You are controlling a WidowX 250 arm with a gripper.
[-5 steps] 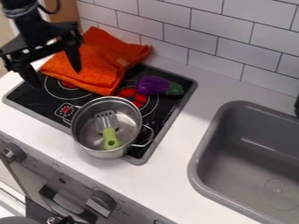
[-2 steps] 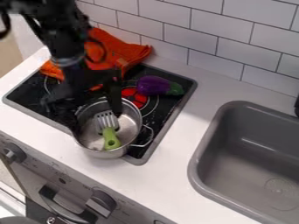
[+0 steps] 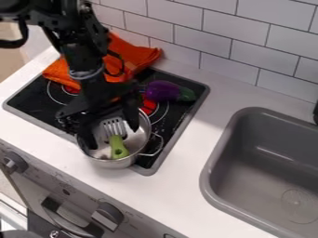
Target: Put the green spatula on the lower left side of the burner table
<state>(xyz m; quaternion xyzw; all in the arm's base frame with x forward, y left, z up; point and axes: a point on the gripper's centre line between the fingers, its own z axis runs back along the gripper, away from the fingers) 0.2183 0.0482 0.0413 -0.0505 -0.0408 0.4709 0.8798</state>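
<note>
Spatula (image 3: 116, 139) seems light and stiff; end effector (image 3: 113, 135), its fingers wide apart, should grip the green handle (image 3: 118, 148).

The spatula (image 3: 118, 147) is held in the pot (image 3: 113, 163), which is placed on the front of the burner table (image 3: 26, 101). Behind the pot, the eggplant (image 3: 162, 91) is laid to the right, the cloth (image 3: 129, 50) to the left. The sink (image 3: 216, 173) is set in the counter (image 3: 180, 186) on the right.
</note>
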